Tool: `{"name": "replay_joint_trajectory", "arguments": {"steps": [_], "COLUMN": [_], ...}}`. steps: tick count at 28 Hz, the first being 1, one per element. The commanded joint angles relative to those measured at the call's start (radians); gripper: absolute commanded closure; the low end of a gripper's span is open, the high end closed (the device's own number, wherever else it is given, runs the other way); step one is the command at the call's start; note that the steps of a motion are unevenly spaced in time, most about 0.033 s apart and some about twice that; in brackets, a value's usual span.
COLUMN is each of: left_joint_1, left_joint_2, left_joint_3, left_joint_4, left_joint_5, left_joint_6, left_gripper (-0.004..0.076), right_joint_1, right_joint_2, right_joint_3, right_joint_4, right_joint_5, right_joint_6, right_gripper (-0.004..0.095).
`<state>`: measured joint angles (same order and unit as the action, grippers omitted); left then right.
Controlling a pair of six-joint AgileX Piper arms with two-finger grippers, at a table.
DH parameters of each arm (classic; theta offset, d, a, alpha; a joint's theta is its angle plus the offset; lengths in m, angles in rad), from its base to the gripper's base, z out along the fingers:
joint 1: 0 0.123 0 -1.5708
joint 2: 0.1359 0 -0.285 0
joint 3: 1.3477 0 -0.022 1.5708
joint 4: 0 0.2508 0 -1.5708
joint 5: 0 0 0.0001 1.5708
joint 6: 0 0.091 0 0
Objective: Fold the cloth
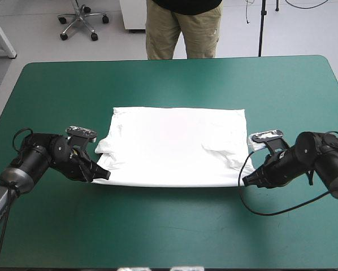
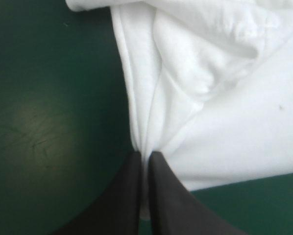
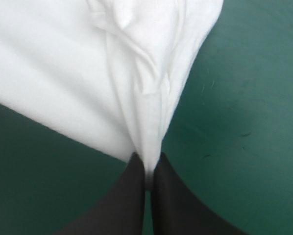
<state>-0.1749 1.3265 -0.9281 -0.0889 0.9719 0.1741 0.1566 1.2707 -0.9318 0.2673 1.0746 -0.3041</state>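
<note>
The T-shirt [image 1: 177, 147] lies spread on the teal-green surface [image 1: 169, 231], with the fingers of the left gripper [image 2: 145, 155] and right gripper [image 3: 147, 157] pinching its near corners.

The table [image 1: 174, 226] has a teal-green cover [image 1: 61, 96] with rounded far corners; faint scratches [image 3: 244, 134] mark it in both wrist views

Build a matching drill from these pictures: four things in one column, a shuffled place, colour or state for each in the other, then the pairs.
Things:
1. left gripper
2. right gripper
3. T-shirt
4. table cover

Descriptions:
A. white, lying spread at the table's middle
B. shut on the T-shirt's near right corner
C. teal-green
D. shut on the T-shirt's near left corner

Pairs: 1-D, 2-B, 3-A, 4-C
</note>
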Motion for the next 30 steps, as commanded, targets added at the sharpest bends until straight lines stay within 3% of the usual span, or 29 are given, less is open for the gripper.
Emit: {"name": "replay_joint_trajectory", "arguments": {"steps": [1, 5, 11, 17, 30], "left_joint_1": [-0.003, -0.003, -0.003, -0.003, -0.003], "left_joint_2": [-0.044, -0.041, 0.001, 0.172, 0.476], "left_joint_3": [-0.037, -0.059, -0.125, -0.265, -0.559], "left_joint_4": [0.006, 0.006, -0.003, -0.023, -0.024], "left_joint_5": [-0.007, -0.071, -0.250, -0.306, -0.474], "left_joint_6": [-0.007, -0.016, -0.061, -0.061, -0.111], "left_gripper": [0.0733, 0.0733, 0.0733, 0.0733, 0.0733], "right_joint_1": [-0.006, -0.006, -0.060, -0.153, -0.160], "right_joint_2": [-0.068, -0.074, 0.004, 0.176, 0.543], "right_joint_3": [-0.031, -0.086, -0.201, -0.352, -0.700], "right_joint_4": [0.001, 0.001, 0.008, 0.117, 0.191], "right_joint_5": [0.018, 0.011, -0.045, -0.055, -0.083], "right_joint_6": [0.007, 0.025, 0.010, -0.094, -0.138], "right_gripper": [0.0921, 0.0921, 0.0925, 0.0925, 0.0925]}}
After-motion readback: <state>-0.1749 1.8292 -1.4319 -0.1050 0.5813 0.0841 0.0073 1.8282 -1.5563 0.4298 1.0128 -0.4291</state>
